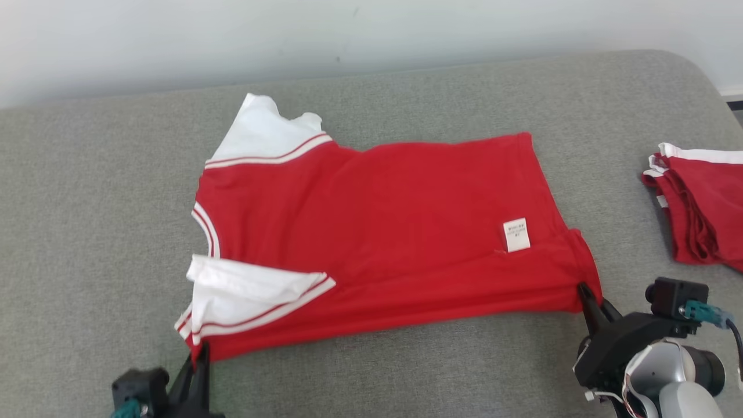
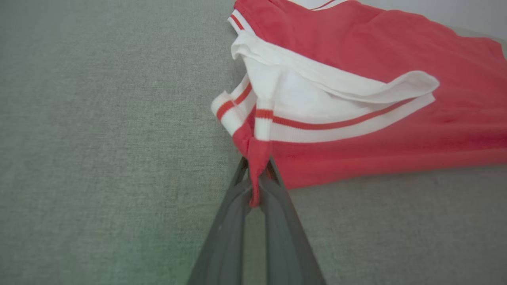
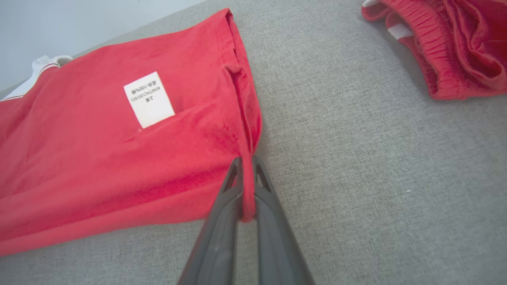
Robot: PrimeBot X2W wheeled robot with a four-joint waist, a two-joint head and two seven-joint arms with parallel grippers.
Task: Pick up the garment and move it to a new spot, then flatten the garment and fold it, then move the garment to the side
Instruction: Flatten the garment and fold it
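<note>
The garment (image 1: 371, 232) is a red shirt with white, red-striped sleeves and a white label, lying inside out across the grey cushion. Its near edge is lifted slightly. My left gripper (image 1: 200, 351) is shut on the near shoulder corner by the sleeve; in the left wrist view the red fabric (image 2: 257, 158) is pinched between the dark fingers (image 2: 225, 237) of the left gripper (image 2: 255, 170). My right gripper (image 1: 582, 288) is shut on the near hem corner; in the right wrist view the hem (image 3: 247, 178) runs between the fingers of the right gripper (image 3: 246, 164).
A second red garment (image 1: 702, 203) with white trim lies bunched at the right edge of the cushion (image 1: 87, 232), also in the right wrist view (image 3: 447, 43). A pale wall (image 1: 232, 35) rises behind the cushion's far edge. Bare grey fabric stretches to the left and front.
</note>
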